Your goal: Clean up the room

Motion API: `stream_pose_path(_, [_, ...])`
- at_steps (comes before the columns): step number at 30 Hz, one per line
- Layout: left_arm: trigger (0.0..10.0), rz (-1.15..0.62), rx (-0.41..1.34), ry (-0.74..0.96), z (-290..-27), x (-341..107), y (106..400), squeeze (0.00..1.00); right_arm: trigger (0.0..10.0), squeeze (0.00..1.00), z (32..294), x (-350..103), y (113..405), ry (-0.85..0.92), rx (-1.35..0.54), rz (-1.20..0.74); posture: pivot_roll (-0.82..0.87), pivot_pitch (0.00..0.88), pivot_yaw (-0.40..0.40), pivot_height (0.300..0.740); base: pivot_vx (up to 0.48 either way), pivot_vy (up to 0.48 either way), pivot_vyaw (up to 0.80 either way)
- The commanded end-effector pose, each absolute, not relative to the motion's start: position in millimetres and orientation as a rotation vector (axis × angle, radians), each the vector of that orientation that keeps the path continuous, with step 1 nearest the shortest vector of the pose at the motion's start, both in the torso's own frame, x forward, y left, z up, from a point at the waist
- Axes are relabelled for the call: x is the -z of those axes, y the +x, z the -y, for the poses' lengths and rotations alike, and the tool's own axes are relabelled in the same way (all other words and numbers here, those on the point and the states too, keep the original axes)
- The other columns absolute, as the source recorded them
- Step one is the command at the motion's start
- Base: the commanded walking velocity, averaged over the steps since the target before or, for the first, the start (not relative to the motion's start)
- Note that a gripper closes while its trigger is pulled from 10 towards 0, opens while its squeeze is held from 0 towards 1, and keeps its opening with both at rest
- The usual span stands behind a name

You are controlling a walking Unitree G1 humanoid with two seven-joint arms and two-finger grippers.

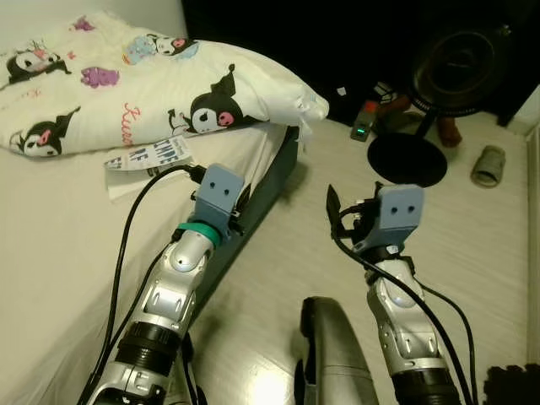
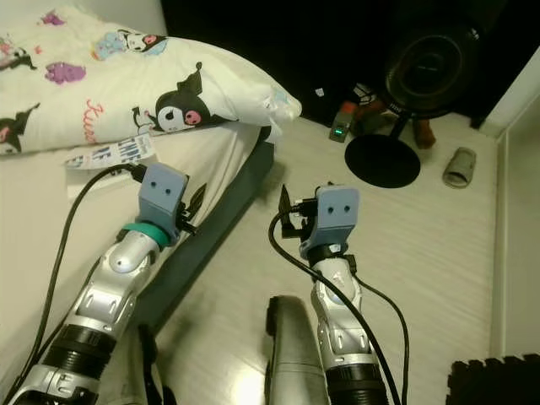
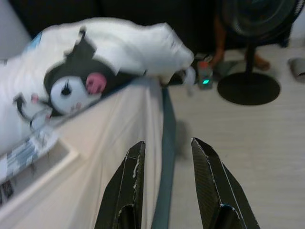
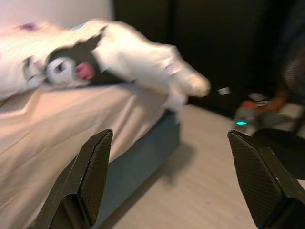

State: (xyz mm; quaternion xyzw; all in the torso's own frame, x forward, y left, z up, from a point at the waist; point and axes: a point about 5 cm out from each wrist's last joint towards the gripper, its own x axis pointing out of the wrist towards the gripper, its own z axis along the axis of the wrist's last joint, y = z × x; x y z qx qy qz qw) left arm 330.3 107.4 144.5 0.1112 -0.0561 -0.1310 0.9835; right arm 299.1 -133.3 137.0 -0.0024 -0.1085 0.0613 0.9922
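Observation:
A white pillow [image 1: 126,84] with cartoon prints lies at the head of the bed [image 1: 59,245]. A printed booklet [image 1: 152,156] sticks out from under it. My left gripper [image 3: 167,145] hovers over the bed's edge near the pillow's corner, its fingers slightly open with nothing between them. My right gripper [image 4: 169,136] hangs over the wooden floor beside the bed, wide open and empty. On the floor past it are a small device with a green light [image 1: 363,126] and a grey rolled item [image 1: 488,165].
A black fan on a round base [image 1: 407,160] stands on the floor ahead right, with a person's bare feet behind it. The bed's dark blue frame [image 1: 270,190] runs between my arms. A black mat [image 1: 510,384] lies at the near right.

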Motion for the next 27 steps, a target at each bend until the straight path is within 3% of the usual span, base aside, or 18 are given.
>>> stream_pose_path(1, [10.0,0.096,0.258,0.231,-108.1,-139.3,329.4,0.0,10.0,0.0,134.7,-135.5,299.4,0.001,-0.118,0.207,-0.13,0.081,0.041,0.545,0.0,0.0,0.0])
stream_pose_path(5, [10.0,0.094,0.246,0.239,-109.1,-139.1,330.0,0.0,10.0,0.0,134.3,-135.7,299.2,0.002,-0.119,0.208,-0.13,0.083,0.044,0.545,0.0,0.0,0.0])
stream_pose_path(8, [10.0,0.078,0.15,0.411,-121.5,-135.0,338.1,0.0,10.0,0.0,131.0,-137.0,299.2,0.009,-0.133,0.213,-0.12,0.102,0.044,0.545,0.0,0.0,0.0])
stream_pose_path(10, [10.0,0.078,0.15,0.411,-121.5,-135.0,338.1,0.0,10.0,0.0,131.0,-137.0,299.2,0.009,-0.133,0.213,-0.12,0.102,0.044,0.545,0.0,0.0,0.0])
stream_pose_path(15, [10.0,0.05,0.087,0.807,-139.4,-122.5,358.9,0.0,10.0,0.0,120.9,-140.8,300.2,0.013,-0.18,0.212,-0.12,0.19,0.034,0.545,0.0,0.0,0.0])
stream_pose_path(20, [10.0,0.029,0.064,0.892,-144.5,-120.9,366.4,0.0,10.0,0.0,117.0,-143.4,301.5,0.011,-0.198,0.214,-0.12,0.215,0.034,0.545,0.0,0.0,0.0])
stream_pose_path(21, [10.0,0.036,0.024,0.922,-147.7,-127.3,372.2,0.19,10.0,0.0,115.0,-146.0,302.7,0.012,-0.203,0.218,-0.13,0.244,0.032,0.545,0.0,0.0,0.0])
stream_pose_path(22, [10.0,0.05,-0.022,0.94,-151.8,-136.8,378.5,1.0,10.0,0.0,112.6,-148.3,303.8,0.014,-0.208,0.221,-0.13,0.263,0.031,0.545,0.0,0.0,0.0])
stream_pose_path(27, [10.0,0.093,-0.091,0.97,-159.2,-156.6,388.2,1.0,10.0,0.0,107.8,-151.8,304.6,0.021,-0.219,0.226,-0.13,0.286,0.032,0.545,0.0,0.0,0.0])
